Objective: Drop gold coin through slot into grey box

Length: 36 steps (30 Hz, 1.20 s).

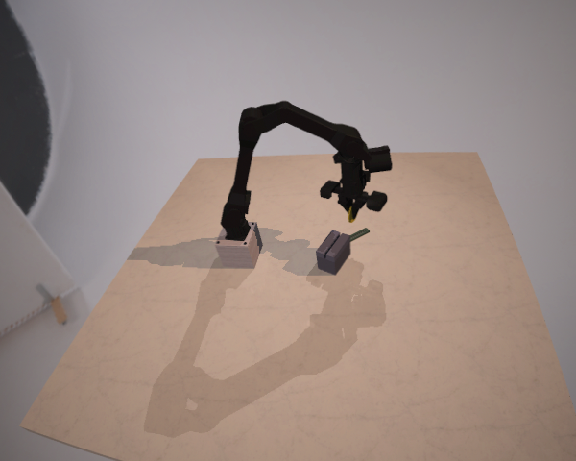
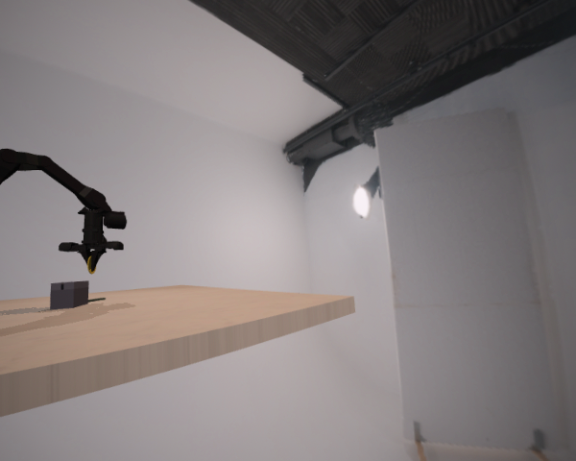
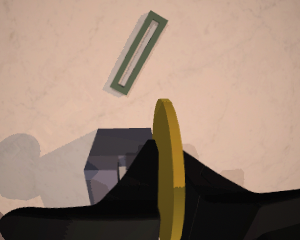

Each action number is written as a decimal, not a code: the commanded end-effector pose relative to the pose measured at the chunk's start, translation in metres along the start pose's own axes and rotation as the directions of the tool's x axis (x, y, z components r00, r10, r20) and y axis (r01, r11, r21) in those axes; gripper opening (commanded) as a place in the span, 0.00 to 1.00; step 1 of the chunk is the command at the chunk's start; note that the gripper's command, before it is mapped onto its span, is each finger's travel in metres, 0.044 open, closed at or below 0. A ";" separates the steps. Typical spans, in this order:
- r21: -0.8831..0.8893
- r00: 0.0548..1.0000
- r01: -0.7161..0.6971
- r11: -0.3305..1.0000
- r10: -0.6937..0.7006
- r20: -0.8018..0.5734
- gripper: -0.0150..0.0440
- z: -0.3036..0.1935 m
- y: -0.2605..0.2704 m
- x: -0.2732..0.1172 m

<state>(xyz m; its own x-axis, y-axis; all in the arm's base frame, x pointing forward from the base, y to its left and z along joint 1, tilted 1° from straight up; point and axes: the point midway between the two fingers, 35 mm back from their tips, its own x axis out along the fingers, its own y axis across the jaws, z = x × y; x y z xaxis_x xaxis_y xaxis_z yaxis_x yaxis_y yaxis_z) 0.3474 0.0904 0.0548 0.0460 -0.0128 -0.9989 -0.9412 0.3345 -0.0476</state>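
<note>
My gripper (image 1: 351, 212) (image 2: 92, 262) (image 3: 156, 146) points down and is shut on the gold coin (image 1: 350, 215) (image 2: 90, 265) (image 3: 169, 150). The coin is upright, edge-on in the wrist view, above the table. The grey box (image 1: 333, 253) (image 2: 69, 294) (image 3: 124, 142) is below and a little to the side of the coin. Its lid slot (image 1: 332, 245) is partly hidden by a finger in the wrist view. The dark-green holder (image 1: 360, 233) (image 2: 96, 299) (image 3: 118, 89) lies flat beside the box and is empty.
The arm's pinkish base block (image 1: 237, 252) stands on the wooden table (image 1: 427, 347) (image 2: 204, 322), left of the box in the top view. The arm's shadow falls across the table and around the box.
</note>
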 end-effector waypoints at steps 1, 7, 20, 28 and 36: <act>-0.003 1.000 -0.003 1.000 0.003 0.001 0.25 -0.011 0.001 0.001; -0.003 1.000 -0.003 1.000 0.003 -0.001 0.25 -0.027 0.003 0.001; -0.003 1.000 -0.003 1.000 0.003 -0.004 0.25 -0.060 0.010 0.001; -0.003 1.000 -0.004 1.000 0.004 -0.006 0.25 -0.080 0.017 0.003; -0.003 1.000 -0.004 1.000 0.004 -0.008 0.26 -0.092 0.022 0.004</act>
<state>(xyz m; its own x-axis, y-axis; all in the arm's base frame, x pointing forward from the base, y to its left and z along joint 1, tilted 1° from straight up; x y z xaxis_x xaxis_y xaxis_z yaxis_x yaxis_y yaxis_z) 0.2982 0.0127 0.0506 0.0387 -0.0210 -0.9990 -0.9409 0.3357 -0.0435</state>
